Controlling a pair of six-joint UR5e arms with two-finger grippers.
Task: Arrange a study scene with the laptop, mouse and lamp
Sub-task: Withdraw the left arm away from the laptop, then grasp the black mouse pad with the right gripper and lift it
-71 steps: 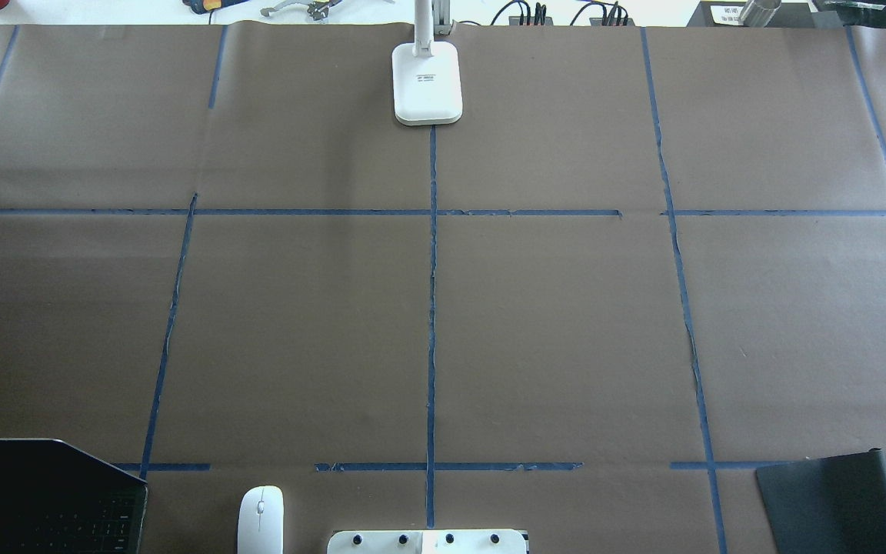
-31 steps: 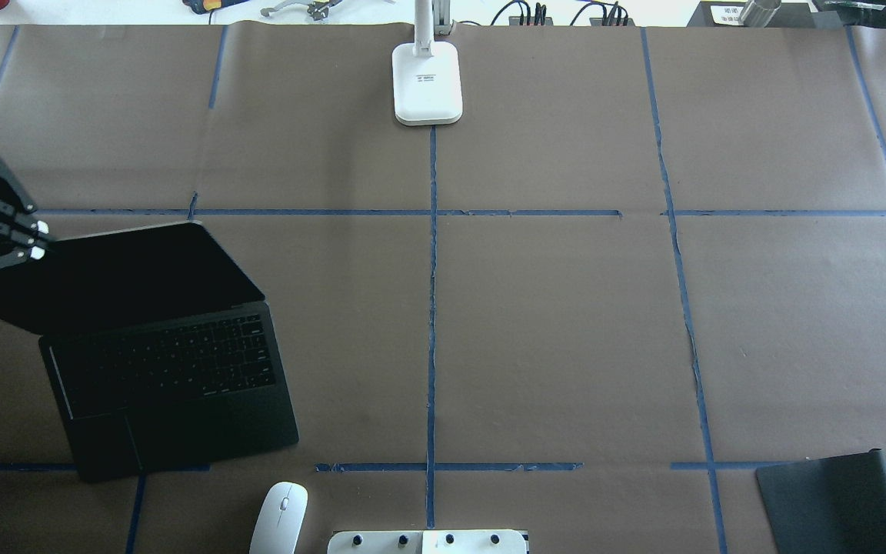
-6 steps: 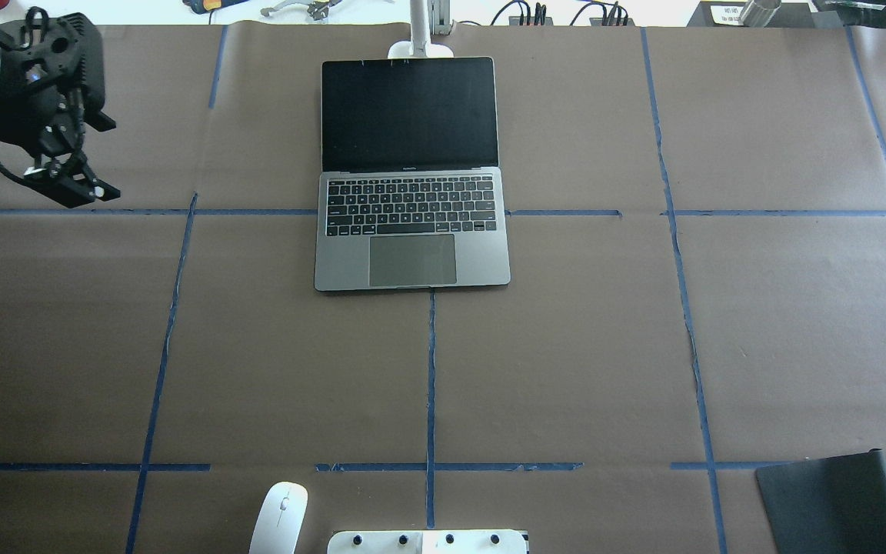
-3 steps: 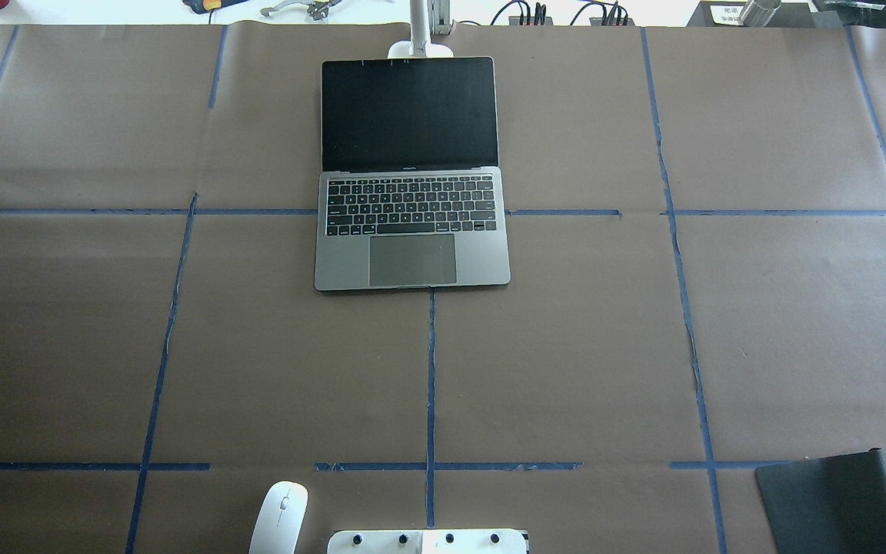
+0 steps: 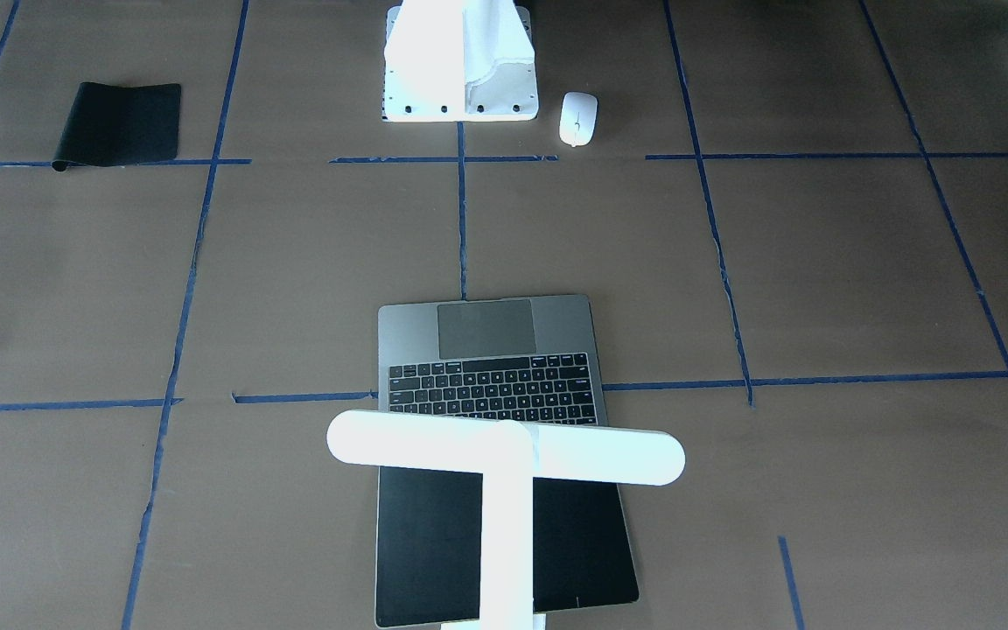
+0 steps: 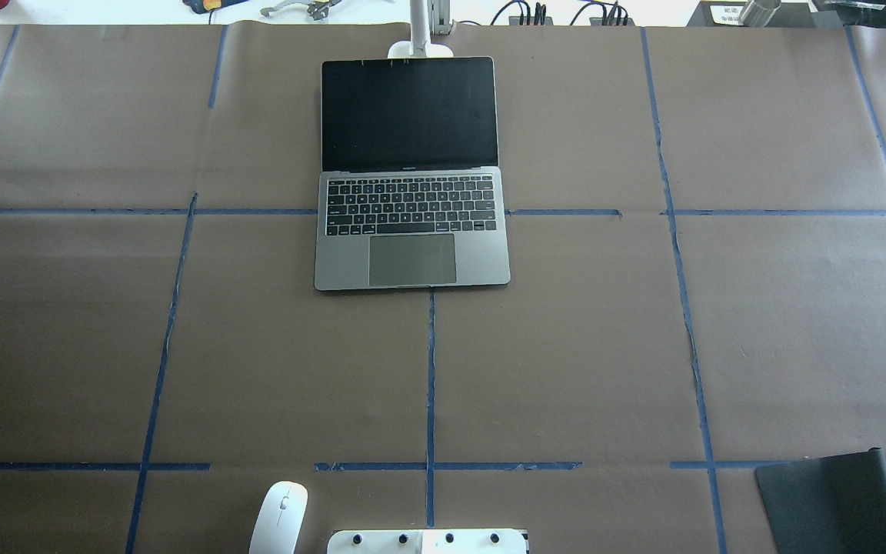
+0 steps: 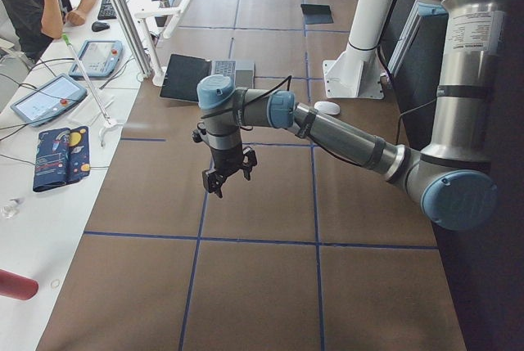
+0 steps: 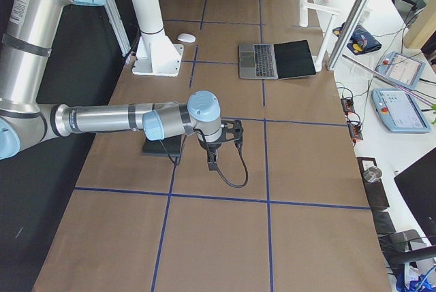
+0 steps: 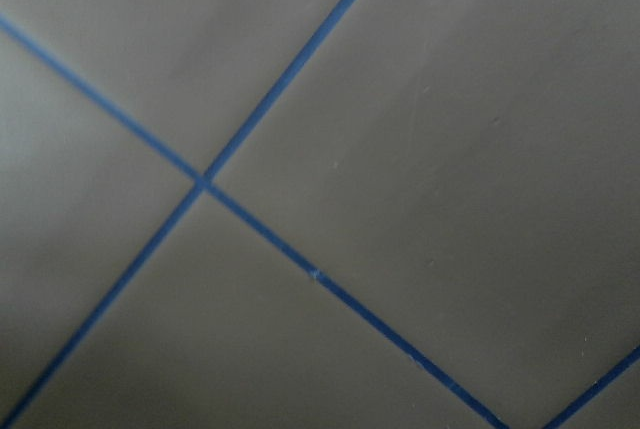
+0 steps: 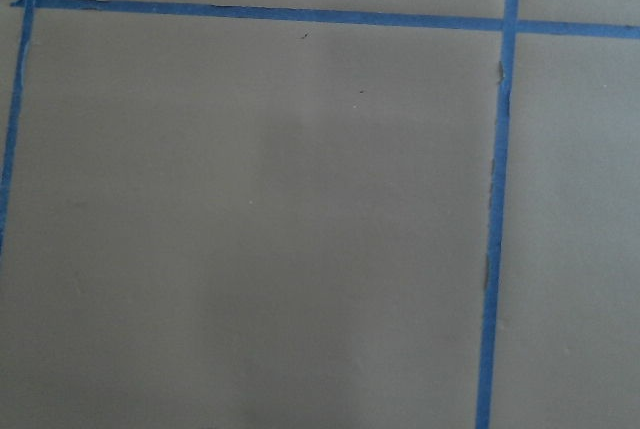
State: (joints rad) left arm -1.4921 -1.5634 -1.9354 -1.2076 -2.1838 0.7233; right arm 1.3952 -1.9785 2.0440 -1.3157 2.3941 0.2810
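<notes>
Laptop (image 6: 412,261): thin grey metal, open, black screen and keys, far centre of the brown paper surface (image 6: 604,346). Lamp (image 5: 504,446): glossy white T, its round-ended bar crosses above the laptop and its flat stem rises behind the lid. Mouse (image 6: 280,515): smooth white oval at the near edge, just beside the white bolted base (image 6: 428,541), well apart from the laptop. Black mat (image 6: 827,500) is near right. Left pincer (image 7: 223,179) and right pincer (image 8: 212,161) hang over bare paper, seemingly holding nothing; the fingers of both are wide apart.
</notes>
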